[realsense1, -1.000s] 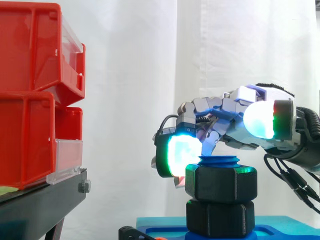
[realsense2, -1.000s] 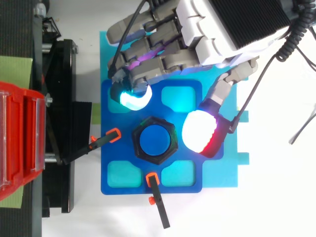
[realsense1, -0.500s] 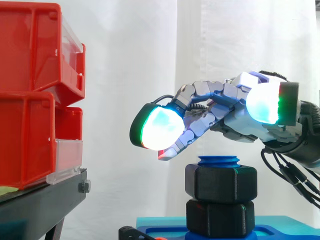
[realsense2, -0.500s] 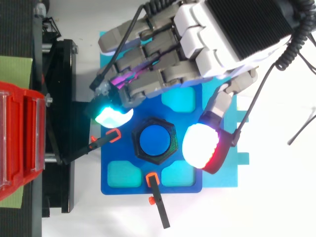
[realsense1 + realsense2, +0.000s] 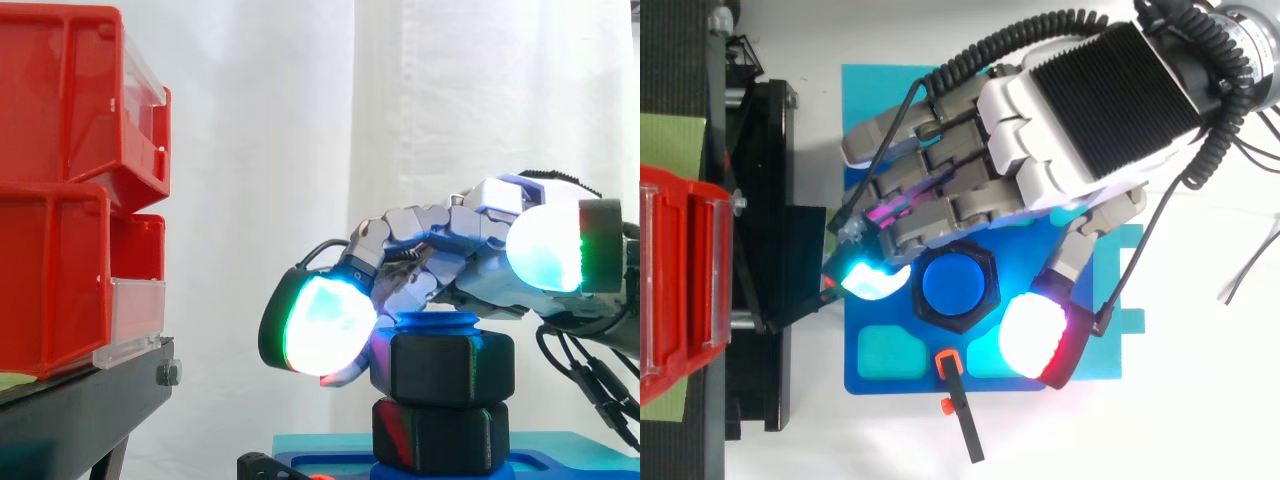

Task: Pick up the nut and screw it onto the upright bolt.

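The side view gives you the heights. The black nut (image 5: 450,365) sits on the upright blue bolt (image 5: 436,322), whose top stands just above it. A second black nut (image 5: 438,437) lies under it, down on the blue plate (image 5: 560,455).

The top view gives you the layout instead. There the nut is a hexagon around the round bolt top, in the middle of the plate. Orange-tipped clamps (image 5: 949,364) lie at the plate's edges, and the red bins (image 5: 60,190) stand to the left on the black stand (image 5: 765,200).

The hand (image 5: 1080,110) hangs over the nut, loosely half-open and grasping nothing. One glowing fingertip (image 5: 320,325) is low beside the nut's left face, very near — you cannot tell if it touches. The thumb pad (image 5: 548,250) is higher than the nut's top — from above it lies just off one corner of the nut.
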`<state>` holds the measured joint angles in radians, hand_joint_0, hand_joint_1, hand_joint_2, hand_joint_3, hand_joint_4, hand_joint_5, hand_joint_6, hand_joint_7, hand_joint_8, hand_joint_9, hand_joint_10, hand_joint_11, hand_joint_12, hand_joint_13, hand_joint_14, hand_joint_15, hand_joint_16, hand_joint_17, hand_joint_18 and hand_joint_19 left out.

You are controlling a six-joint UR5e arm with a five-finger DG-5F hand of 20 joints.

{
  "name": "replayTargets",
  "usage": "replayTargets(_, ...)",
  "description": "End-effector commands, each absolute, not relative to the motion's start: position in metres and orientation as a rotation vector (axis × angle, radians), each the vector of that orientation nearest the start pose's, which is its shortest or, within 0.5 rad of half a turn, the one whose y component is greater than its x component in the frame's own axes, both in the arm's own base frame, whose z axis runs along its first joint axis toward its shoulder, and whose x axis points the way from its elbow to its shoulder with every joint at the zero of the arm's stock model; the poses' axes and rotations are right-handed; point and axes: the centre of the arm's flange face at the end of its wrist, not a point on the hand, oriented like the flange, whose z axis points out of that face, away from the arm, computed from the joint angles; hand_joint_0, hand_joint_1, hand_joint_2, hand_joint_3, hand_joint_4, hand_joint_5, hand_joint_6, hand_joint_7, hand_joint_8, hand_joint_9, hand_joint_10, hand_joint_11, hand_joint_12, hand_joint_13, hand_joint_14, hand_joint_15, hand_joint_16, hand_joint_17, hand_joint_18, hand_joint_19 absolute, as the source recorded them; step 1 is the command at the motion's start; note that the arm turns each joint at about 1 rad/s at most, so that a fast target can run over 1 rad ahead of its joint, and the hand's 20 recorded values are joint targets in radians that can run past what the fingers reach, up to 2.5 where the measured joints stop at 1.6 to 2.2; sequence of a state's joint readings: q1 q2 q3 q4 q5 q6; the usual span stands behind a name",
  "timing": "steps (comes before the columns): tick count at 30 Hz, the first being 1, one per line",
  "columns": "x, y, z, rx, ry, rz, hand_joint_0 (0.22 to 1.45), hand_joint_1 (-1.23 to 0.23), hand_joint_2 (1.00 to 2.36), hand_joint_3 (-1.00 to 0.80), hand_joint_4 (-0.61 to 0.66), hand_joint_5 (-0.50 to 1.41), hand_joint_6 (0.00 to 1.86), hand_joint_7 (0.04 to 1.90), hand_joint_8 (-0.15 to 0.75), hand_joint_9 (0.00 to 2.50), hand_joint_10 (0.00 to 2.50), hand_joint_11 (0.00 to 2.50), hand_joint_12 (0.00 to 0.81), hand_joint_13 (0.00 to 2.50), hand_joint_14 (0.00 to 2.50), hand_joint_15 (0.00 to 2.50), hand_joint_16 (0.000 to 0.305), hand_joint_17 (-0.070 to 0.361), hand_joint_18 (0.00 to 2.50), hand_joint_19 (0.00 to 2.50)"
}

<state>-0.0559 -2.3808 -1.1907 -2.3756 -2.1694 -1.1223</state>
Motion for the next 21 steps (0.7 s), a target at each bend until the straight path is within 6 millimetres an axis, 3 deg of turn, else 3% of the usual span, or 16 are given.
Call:
replayTargets(1, 0.769, -0.119, 0.225, -0.207, 1.316, 0.707, 0.49, -0.11, 1.0, -0.5, 0.19, -0.08, 0.5, 0.81, 0.221, 0.8, 0.0, 0.0, 0.23, 0.57, 0.0, 0.0, 0.028, 0.064, 0.28, 0.02)
replayTargets(9, 0.769, -0.119, 0.224, -0.207, 1.317, 0.707, 0.49, -0.12, 1.0, -0.5, 0.24, -0.04, 0.5, 1.13, 0.236, 0.83, 0.0, 0.0, 0.23, 0.6, 0.0, 0.0, 0.028, 0.062, 0.31, 0.02)
replayTargets(21, 0.768, -0.129, 0.225, -0.205, 1.31, 0.693, 0.5, -0.13, 1.0, -0.5, 0.19, -0.02, 0.5, 1.4, 0.242, 0.86, 0.0, 0.0, 0.227, 0.63, 0.0, 0.0, 0.027, 0.06, 0.35, 0.02)
